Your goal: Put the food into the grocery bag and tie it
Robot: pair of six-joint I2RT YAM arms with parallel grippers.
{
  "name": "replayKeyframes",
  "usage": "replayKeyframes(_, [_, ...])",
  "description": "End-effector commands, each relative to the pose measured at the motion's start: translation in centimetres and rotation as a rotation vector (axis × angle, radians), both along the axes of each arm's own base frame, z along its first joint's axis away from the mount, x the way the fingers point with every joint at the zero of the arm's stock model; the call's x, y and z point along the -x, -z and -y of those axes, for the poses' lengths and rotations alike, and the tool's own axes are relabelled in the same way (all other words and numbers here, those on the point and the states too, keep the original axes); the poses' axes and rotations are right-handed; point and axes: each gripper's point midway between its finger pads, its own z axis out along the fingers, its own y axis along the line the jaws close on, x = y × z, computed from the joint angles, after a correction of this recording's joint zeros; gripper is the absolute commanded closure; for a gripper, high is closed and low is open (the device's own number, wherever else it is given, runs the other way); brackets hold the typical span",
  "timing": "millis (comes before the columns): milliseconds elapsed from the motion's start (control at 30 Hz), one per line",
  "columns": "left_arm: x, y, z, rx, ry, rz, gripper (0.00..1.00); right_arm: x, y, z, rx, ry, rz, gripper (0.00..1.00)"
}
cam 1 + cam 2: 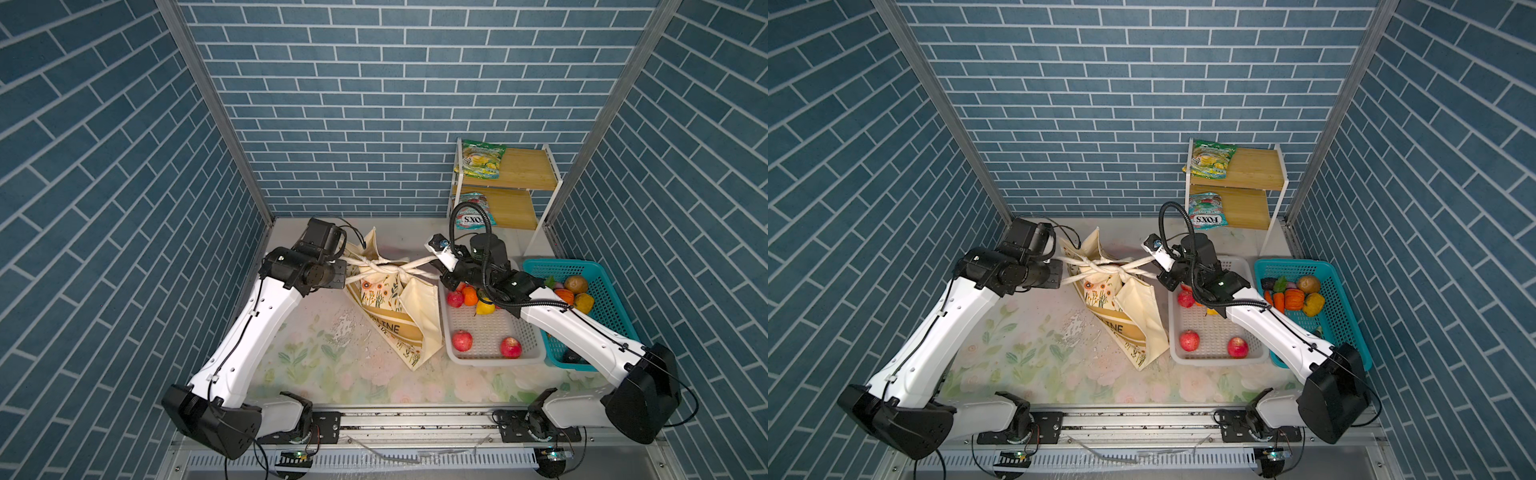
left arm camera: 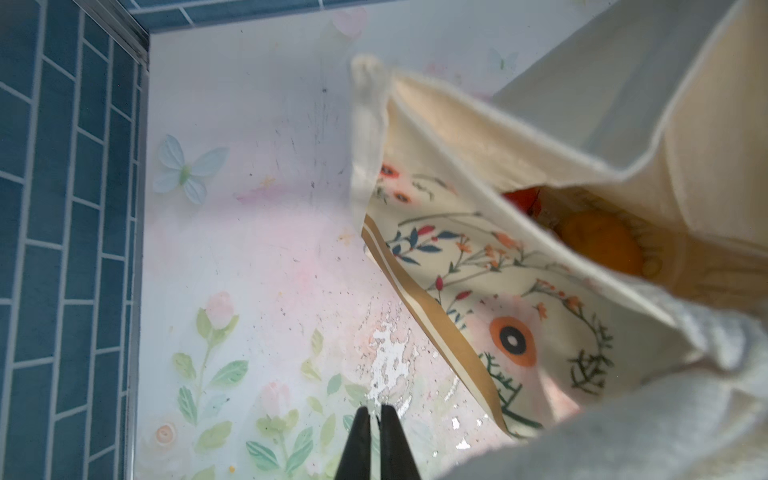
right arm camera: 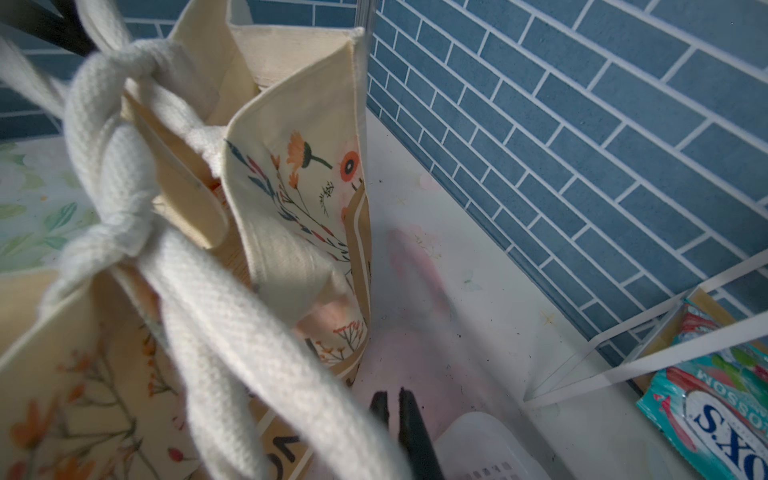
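Knotted strap handles of the grocery bag run straight between left gripper and right gripper, both pinched shut.

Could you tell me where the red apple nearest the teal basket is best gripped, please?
Probably grip the red apple across its round middle, coming down from above: it sits alone, but the wall of the white basket stands close beside it.

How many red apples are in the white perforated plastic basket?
3. One red apple sits at the far end, beside the right arm; one lies front left, one front right in the white perforated plastic basket. The arm may hide more.
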Motion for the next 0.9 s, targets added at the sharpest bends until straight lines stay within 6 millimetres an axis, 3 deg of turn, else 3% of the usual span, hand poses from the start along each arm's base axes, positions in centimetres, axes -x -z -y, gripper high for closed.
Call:
replayKeyframes(0, [2.7, -0.6, -9.5, -0.409, -0.196, -0.094, 1.00, -4.8, -3.3, 8.1, -0.165, 0.425, 0.005, 1.00])
replayKeyframes(267, [4.0, -0.5, -16.4, -0.517, -0.387, -0.152, 1.00, -6.5, -2.3, 17.5, -0.185, 0.850, 0.003, 1.00])
replayKeyframes(467, [4.9, -0.5, -18.7, -0.533, -0.446, -0.168, 1.00, -6.5, -1.1, 21.2, -0.132, 0.997, 0.009, 1.00])
replayKeyframes(567, [5.0, -0.5, -18.9, -0.535, -0.449, -0.171, 1.00, -6.3, -0.9, 21.7, -0.121, 1.011, 0.003, 1.00])
replayKeyframes(667, [4.6, -0.2, -18.0, -0.477, -0.422, -0.161, 1.00, -6.3, -0.8, 20.8, -0.133, 0.960, -0.013, 1.00])
replayKeyframes(767, [3.9, 0.4, -15.9, -0.356, -0.350, -0.131, 1.00, -6.4, -0.9, 18.8, -0.160, 0.851, -0.037, 1.00])
replayKeyframes(867, [3.1, 0.5, -12.4, -0.200, -0.244, -0.072, 1.00, -6.1, -0.8, 16.2, -0.195, 0.713, -0.066, 1.00])
